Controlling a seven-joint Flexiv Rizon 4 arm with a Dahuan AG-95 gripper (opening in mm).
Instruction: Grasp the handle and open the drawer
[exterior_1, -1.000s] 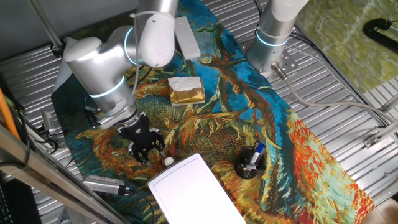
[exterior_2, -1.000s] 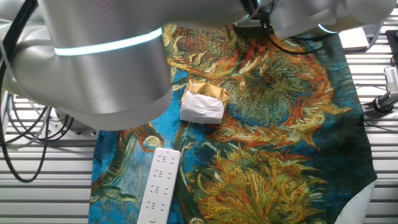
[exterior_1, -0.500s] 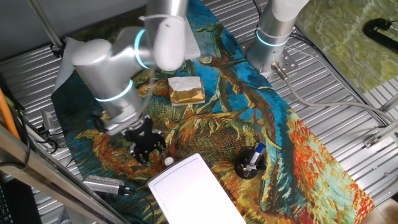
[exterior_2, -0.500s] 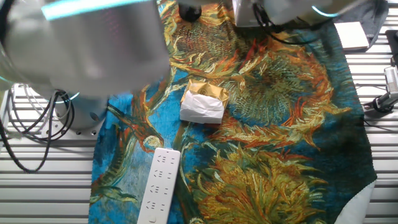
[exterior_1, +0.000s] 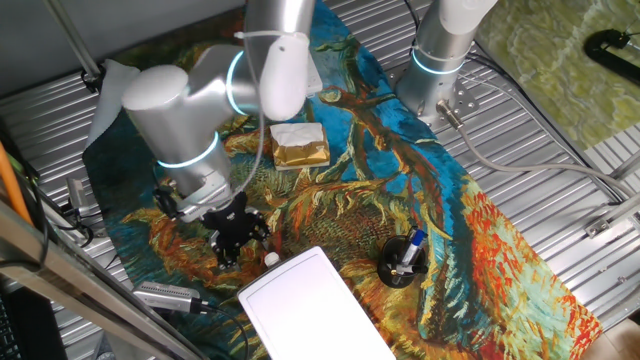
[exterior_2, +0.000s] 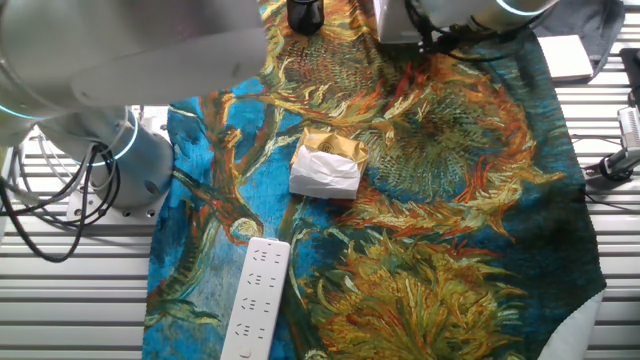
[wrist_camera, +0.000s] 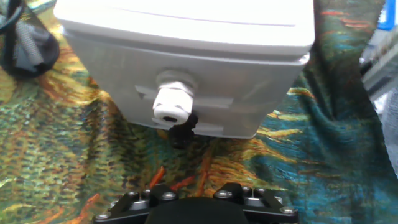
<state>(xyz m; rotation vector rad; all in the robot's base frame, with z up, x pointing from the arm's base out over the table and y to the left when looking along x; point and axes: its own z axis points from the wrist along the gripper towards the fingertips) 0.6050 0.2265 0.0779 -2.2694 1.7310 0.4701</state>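
Note:
The drawer (exterior_1: 312, 308) is a flat-topped white box at the near edge of the cloth, and it is closed. Its handle (exterior_1: 270, 260) is a round white knob on the front face. The hand view looks straight at the drawer front (wrist_camera: 205, 81), with the handle (wrist_camera: 172, 104) in the middle. My gripper (exterior_1: 238, 240) hangs low over the cloth just left of the knob, a small gap away, with black fingers spread and nothing between them. In the hand view the black fingers show at the bottom edge, on both sides of the hand body (wrist_camera: 193, 204).
A gold-and-white foil block (exterior_1: 298, 145) (exterior_2: 325, 170) lies mid-cloth. A black cup of pens (exterior_1: 403, 262) stands right of the drawer. A white power strip (exterior_2: 255, 300) lies on the cloth. A silver tool (exterior_1: 168, 296) rests left of the drawer. A second arm's base (exterior_1: 440, 60) stands behind.
The arm's upper links have swung to the right, uncovering the left of the cloth in the other fixed view. The gripper has stayed near the knob, turning slightly.

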